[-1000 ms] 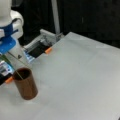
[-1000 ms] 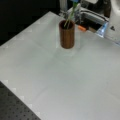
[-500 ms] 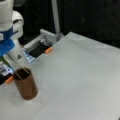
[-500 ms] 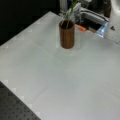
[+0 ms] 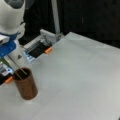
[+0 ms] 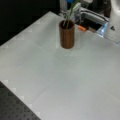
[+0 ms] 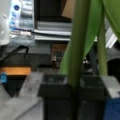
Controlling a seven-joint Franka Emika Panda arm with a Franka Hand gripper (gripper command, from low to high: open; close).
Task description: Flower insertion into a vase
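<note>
The plain reddish-brown cylindrical vase (image 5: 25, 84) stood upright on the pale grey worktop (image 5: 82, 75) directly below the tool (image 7: 75, 87), with the lower ends of the thin green flower stems (image 6: 67, 18) already inside its dark mouth in both front views. In the wrist view the tool's dark fingers (image 7: 53, 86) were closed on a stem. Judging by this, insertion was under way, and the release would call for stems settled well down in the vase.
</note>
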